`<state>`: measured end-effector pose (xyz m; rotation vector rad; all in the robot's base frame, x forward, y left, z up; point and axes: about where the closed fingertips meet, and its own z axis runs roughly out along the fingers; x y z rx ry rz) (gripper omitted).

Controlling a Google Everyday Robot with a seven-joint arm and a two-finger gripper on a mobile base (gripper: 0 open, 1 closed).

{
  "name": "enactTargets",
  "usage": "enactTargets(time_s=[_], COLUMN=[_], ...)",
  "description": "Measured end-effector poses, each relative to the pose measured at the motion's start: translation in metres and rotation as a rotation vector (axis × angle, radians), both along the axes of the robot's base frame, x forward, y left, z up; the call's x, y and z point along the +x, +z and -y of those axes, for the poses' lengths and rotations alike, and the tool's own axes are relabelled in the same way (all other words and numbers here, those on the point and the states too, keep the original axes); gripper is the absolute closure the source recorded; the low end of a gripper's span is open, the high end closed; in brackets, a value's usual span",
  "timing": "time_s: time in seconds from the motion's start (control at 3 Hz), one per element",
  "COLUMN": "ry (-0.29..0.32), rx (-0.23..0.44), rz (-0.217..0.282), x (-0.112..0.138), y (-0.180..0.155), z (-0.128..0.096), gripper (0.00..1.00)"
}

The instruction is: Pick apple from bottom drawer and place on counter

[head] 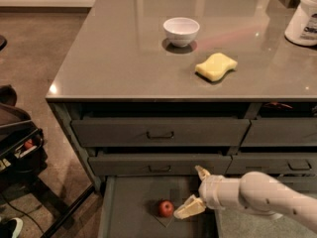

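Approach step: small round red apple [166, 208] in wide dark grey bottom drawer [131, 209]; white two-finger gripper [194, 191] at its 3 o'clock, fingers [186, 210] spread, empty; next: straddle, pinch, lift to glossy grey-brown counter [124, 48].

A white bowl [181, 29] stood upright, with a yellow sponge [216, 66] lying flat near it to the right and a white tub [303, 20] well apart at the right edge. Two rows of handle-fronted drawers [159, 132] ran below them. The gripper [194, 191] hung just under the lower row, fingers spread. A black cart [17, 143] stood on the brown floor [29, 48] at left.
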<state>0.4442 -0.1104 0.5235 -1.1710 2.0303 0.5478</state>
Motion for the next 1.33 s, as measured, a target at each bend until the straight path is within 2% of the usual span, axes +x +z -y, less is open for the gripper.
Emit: enactTargets(time_s=[0.33,0.67,1.0,1.33], ry=[-0.056,-0.058,-0.061,-0.115], rx=[0.047,0.102,0.103,0.114], rz=[-0.037,-0.103,-0.096,-0.085], x=[0.019,0.003,0.003,0.011], y=[-0.073,-0.106,-0.106,-0.140], z=[-0.003,-0.018,-0.019,-0.025], gripper=[0.00,0.00,0.00,0.00])
